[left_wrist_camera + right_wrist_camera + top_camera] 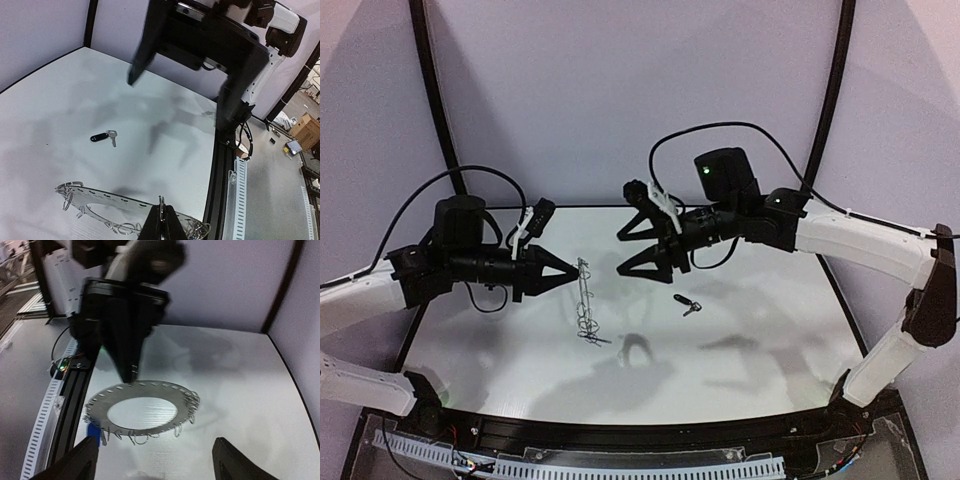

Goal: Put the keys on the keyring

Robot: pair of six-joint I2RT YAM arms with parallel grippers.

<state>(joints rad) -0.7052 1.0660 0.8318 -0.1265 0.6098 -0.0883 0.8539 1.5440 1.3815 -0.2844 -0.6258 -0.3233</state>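
My left gripper (570,271) is shut on the rim of the keyring (586,303), a flat grey disc with wire loops that stands on edge, its low end near the table. The left wrist view shows the closed jaws (164,220) pinching the keyring's (100,199) rim. The black-headed key (686,305) lies on the table to the right, also in the left wrist view (102,136). My right gripper (620,253) is open and empty, facing the ring. In its view (155,462) the keyring (145,392) lies ahead, with a blue key head (93,432) at its rim.
The white table (750,340) has a black frame rail (222,170) along its edge, with a slotted cable duct (239,200) outside it. Purple walls (620,90) close in the back and sides. The right arm (210,35) hangs above the table across from my left gripper.
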